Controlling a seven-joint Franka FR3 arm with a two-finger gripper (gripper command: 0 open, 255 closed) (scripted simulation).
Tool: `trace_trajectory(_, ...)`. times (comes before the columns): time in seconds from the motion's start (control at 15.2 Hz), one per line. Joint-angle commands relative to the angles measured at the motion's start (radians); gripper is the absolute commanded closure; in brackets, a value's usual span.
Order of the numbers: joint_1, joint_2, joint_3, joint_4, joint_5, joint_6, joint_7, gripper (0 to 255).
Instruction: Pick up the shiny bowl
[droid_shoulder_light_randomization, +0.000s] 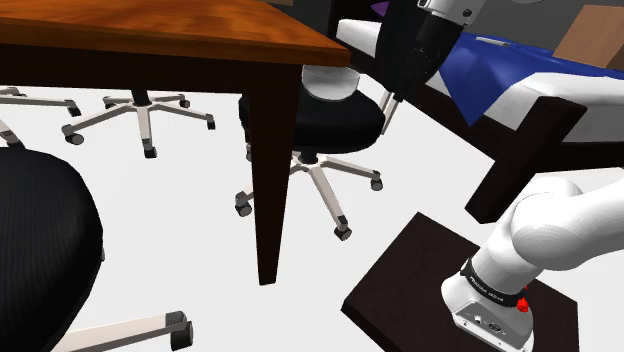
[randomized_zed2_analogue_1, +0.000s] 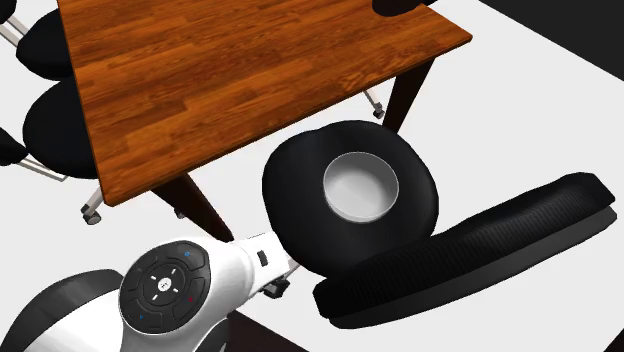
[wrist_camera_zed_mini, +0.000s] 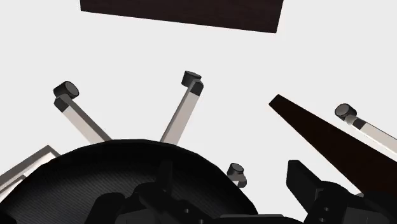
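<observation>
On the black chair seat (randomized_zed2_analogue_1: 293, 192) rests a grey bowl (randomized_zed2_analogue_1: 362, 186).

Bright, even light turns the floor (droid_shoulder_light_randomization: 200, 190) near white, a soft sheen lies on the desk (randomized_zed2_analogue_1: 250, 80) and bowl (randomized_zed2_analogue_1: 362, 185), edges crisp.

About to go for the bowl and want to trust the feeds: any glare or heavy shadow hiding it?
Second exterior view: bowl pale grey, softly shaded inside, no glare, stark against the black chair seat. Shoulder view: evenly lit, but the table top cuts off its upper part; floor flat, no cast shadows. Wrist view: even light, seat very dark.
</observation>
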Motion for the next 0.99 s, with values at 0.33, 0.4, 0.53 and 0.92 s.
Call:
trace_trajectory(0.33,-0.002,0.208,-0.012,0.152,-0.004,0.047,-0.016,0)
trace_trajectory(0.4,-0.002,0.249,-0.014,0.186,-0.005,0.052,-0.019,0)
trace_trajectory(0.53,-0.003,0.332,-0.018,0.258,-0.005,0.058,-0.024,0)
trace_trajectory(0.92,-0.006,0.582,-0.03,0.511,-0.002,0.045,-0.038,0)
